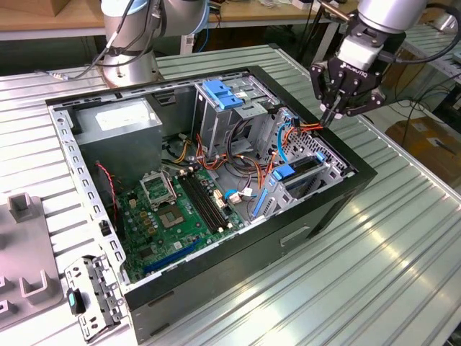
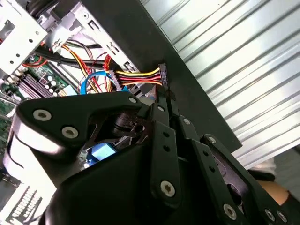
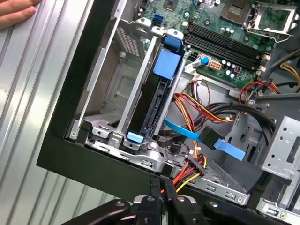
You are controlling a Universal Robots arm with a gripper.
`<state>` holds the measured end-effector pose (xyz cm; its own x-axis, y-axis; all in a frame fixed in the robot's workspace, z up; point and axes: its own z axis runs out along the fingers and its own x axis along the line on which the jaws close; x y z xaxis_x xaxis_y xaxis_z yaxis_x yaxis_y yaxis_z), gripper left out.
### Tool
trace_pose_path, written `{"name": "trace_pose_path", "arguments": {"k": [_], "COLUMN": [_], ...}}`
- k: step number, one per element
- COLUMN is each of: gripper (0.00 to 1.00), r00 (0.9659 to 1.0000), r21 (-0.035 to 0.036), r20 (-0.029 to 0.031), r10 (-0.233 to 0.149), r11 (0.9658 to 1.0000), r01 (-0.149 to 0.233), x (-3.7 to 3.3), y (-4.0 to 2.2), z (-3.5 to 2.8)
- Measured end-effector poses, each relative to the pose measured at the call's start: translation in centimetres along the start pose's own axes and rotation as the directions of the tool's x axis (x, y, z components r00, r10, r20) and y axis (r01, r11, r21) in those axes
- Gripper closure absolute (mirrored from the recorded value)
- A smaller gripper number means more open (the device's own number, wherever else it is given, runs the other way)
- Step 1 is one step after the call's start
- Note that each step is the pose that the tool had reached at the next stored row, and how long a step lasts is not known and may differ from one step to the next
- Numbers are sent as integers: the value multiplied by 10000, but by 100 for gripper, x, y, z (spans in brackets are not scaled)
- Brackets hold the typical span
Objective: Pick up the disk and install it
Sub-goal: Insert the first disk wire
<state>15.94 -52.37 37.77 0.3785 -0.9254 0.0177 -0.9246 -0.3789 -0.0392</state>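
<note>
The tool (image 1: 329,115) hangs over the rim of an open computer case (image 1: 317,209) on a ribbed metal table (image 1: 403,238). Its fingers are drawn together, and they appear to pinch the black power plug (image 2: 162,75) at the end of a yellow, red and black wire bundle that is lifted to the case's edge.

The disk (image 3: 154,101) is not in the tool. It stands on edge in the drive cage (image 3: 105,89) at the case's near corner, just beside the tool, with blue plastic showing at both ends. A flat blue data cable (image 3: 220,143) lies loose next to it, apart from the disk. A person's hand (image 3: 16,11) rests on the table outside the case.

By its looks the disk is a stiff, dense metal block. It is probably heavy for its size and will not flex, but it is likely to suffer from a knock or a drop. Its broad faces look smooth and may slide between the fingers. The blue side rails and the narrow edges seem the safer places to grip. The labelled face and the connector end are best left alone.
</note>
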Motion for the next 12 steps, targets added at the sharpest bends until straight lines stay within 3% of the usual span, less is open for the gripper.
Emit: {"name": "trace_pose_path", "arguments": {"k": [4,6,7,10,12], "gripper": [81,69,69,69,69], "r00": [9993,9986,9981,9928,9867], "r21": [6,9,11,23,33], "r20": [13,19,23,43,59], "r10": [-370,-535,-615,-1200,-1627], "r11": [9993,9986,9981,9928,9867], "r01": [370,535,615,1200,1627], "x": [14,23,27,33,33], "y": [-35,-58,-70,-84,-84], "z": [12,17,20,25,29]}}
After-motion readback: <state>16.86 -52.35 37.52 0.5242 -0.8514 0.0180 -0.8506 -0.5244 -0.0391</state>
